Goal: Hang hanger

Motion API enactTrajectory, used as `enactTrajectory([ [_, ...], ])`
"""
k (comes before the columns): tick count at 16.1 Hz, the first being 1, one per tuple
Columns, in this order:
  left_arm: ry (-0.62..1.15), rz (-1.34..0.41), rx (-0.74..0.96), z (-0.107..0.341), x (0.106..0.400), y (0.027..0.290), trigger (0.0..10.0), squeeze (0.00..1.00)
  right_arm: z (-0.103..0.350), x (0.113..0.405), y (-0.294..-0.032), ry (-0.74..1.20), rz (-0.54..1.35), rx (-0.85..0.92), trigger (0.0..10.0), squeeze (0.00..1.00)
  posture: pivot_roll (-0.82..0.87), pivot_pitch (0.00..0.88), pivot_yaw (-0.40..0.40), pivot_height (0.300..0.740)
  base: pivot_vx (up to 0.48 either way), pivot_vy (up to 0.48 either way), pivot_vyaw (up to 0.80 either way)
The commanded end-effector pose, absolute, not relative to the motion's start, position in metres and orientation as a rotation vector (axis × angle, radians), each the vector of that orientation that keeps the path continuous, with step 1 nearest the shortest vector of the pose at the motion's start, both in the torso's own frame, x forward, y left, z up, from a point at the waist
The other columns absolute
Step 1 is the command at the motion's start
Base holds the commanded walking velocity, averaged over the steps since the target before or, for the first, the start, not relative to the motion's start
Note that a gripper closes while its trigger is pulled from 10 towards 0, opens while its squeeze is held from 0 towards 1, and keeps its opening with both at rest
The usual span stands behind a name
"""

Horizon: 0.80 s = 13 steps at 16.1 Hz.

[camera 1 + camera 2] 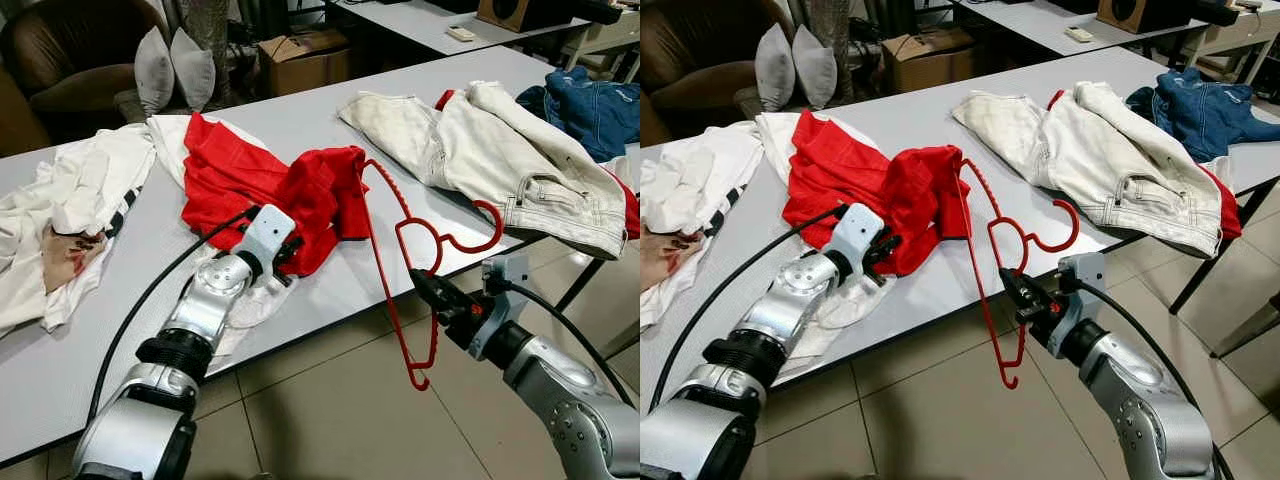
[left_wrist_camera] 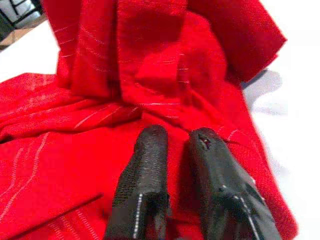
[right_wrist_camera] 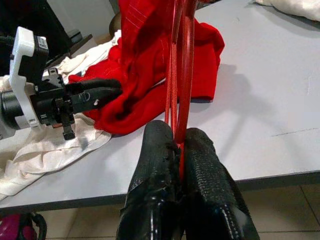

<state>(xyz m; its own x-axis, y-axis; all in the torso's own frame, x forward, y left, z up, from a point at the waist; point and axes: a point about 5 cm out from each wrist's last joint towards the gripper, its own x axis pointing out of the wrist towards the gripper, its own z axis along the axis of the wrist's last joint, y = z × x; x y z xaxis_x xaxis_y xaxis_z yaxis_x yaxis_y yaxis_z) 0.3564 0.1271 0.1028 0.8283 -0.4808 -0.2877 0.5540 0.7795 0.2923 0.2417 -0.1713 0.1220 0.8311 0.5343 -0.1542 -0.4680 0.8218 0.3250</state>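
Note:
A red garment lies bunched on the grey table. My left gripper rests at the garment's near edge, fingers slightly apart with no cloth pinched between them. A red plastic hanger hangs tilted over the table's front edge, its upper end tucked into the garment and its hook pointing right. My right gripper is below the table edge, shut on the hanger's thin bars. The right wrist view looks past that grip to the left gripper at the cloth.
Cream jeans and blue denim lie on the table's right. White clothes are heaped at the left. Behind the table stand a cardboard box, two grey cushions and a brown armchair. Tiled floor is in front.

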Motion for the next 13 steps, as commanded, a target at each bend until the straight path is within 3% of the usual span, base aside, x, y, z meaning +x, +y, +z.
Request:
enactTrajectory([
  [1,0.204,-0.561,0.365,0.102,0.356,0.130,0.0,0.00,0.127,0.241,-0.171,0.209,0.537,0.283,10.0,0.00,-0.29,0.000,0.106,0.740,0.000,0.000,0.00],
  [7,0.103,-0.460,0.150,0.124,0.366,0.138,0.0,0.00,0.126,0.240,-0.170,0.213,0.536,0.286,10.0,0.00,-0.29,0.000,0.108,0.740,0.000,0.000,0.00],
  [10,0.019,-0.421,0.029,0.150,0.375,0.155,0.0,0.00,0.126,0.239,-0.172,0.213,0.530,0.287,10.0,0.00,-0.29,0.000,0.109,0.740,0.000,0.000,0.00],
  [13,0.049,-0.457,0.071,0.148,0.374,0.159,0.0,0.00,0.125,0.238,-0.172,0.216,0.531,0.287,10.0,0.00,-0.29,0.000,0.108,0.740,0.000,0.000,0.00],
])
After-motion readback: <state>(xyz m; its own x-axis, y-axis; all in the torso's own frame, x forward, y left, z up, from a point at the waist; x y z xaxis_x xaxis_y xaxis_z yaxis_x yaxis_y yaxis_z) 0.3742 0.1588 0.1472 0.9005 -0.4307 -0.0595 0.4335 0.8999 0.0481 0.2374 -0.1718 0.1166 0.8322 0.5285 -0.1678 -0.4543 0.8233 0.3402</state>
